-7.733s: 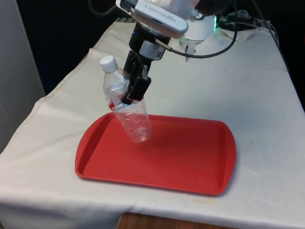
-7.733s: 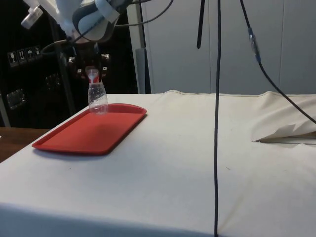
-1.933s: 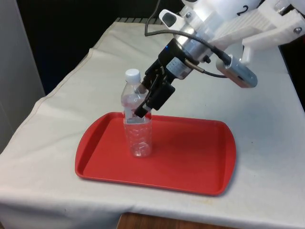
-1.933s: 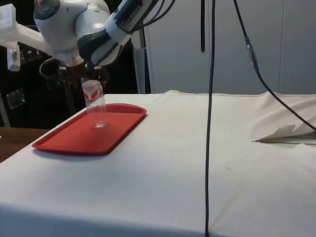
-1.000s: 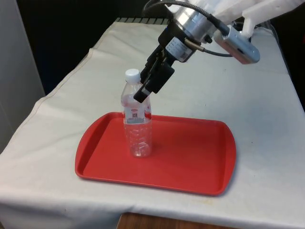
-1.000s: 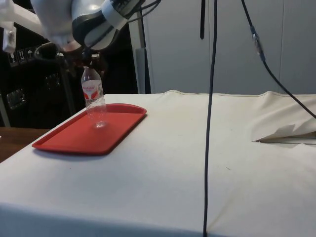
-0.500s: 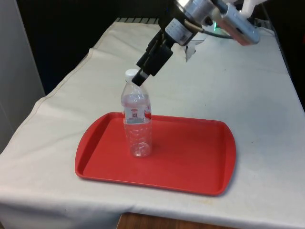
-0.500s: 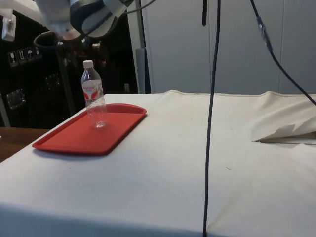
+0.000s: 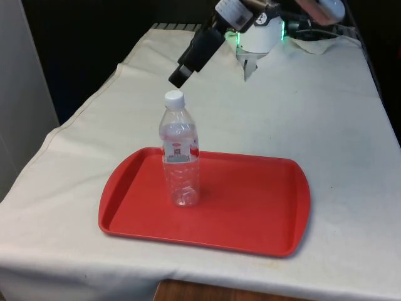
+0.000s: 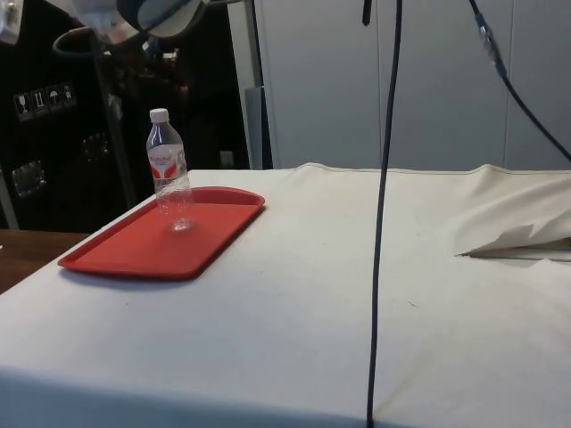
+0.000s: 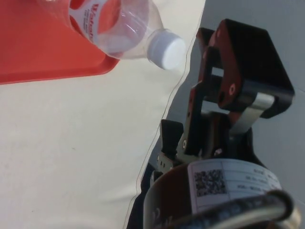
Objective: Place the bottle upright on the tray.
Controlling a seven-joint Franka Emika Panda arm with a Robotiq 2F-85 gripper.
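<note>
White-clothed table (image 9: 326, 125), red tray (image 9: 250, 213) lying flat on it

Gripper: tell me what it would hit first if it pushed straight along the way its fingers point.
Probably the bottle's white cap: the gripper points down at it from just above. Depth is uncertain; it might pass beside it.
</note>
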